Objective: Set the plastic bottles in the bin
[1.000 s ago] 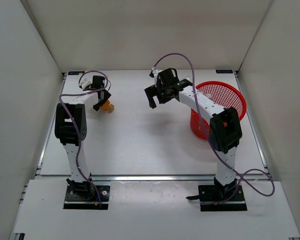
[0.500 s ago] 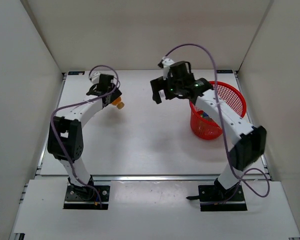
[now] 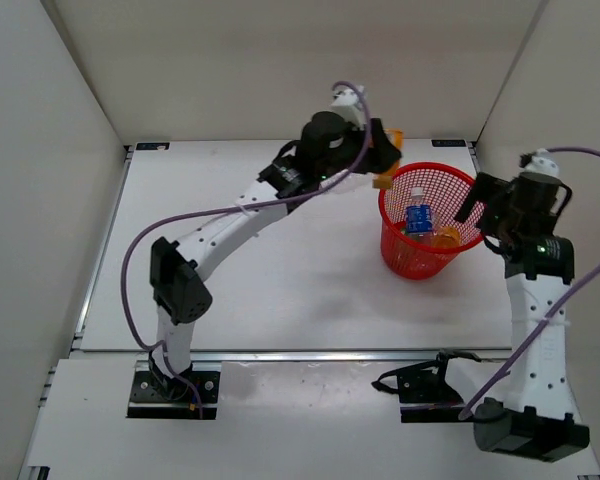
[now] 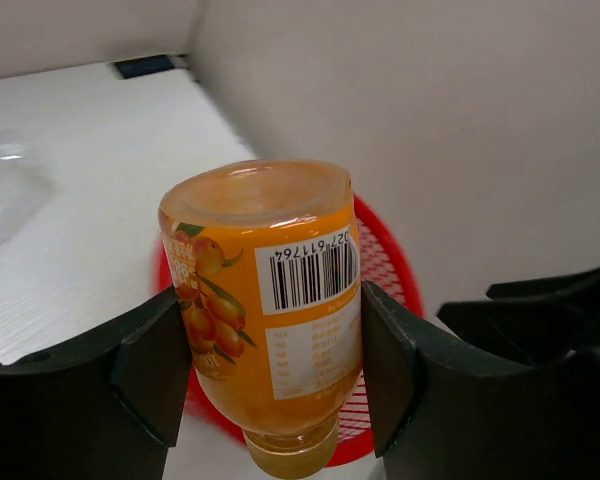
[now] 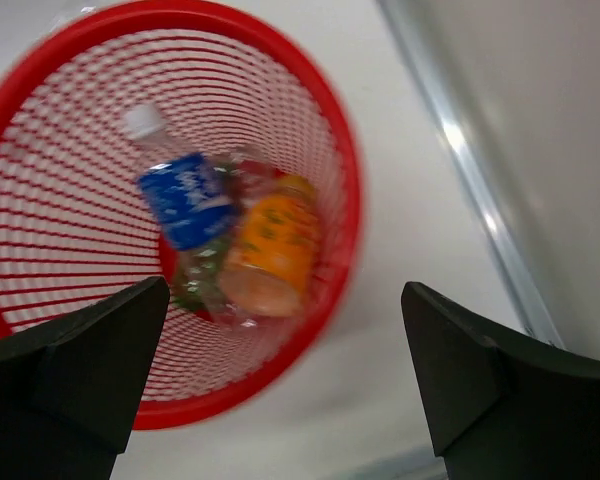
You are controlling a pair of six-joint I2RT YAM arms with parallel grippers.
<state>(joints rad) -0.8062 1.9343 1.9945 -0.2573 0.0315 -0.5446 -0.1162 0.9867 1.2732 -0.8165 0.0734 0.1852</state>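
We note that the left claw (image 4: 268, 365) has swung across the surface (image 3: 280, 270) to the bin (image 3: 477, 222). It is clamped on an orange bottle (image 4: 265, 290) at the rim. The right claw (image 5: 280, 350) has withdrawn beside the bin, wide apart and empty. A blue-labelled bottle (image 5: 185, 200) lies inside. We judge release is next.
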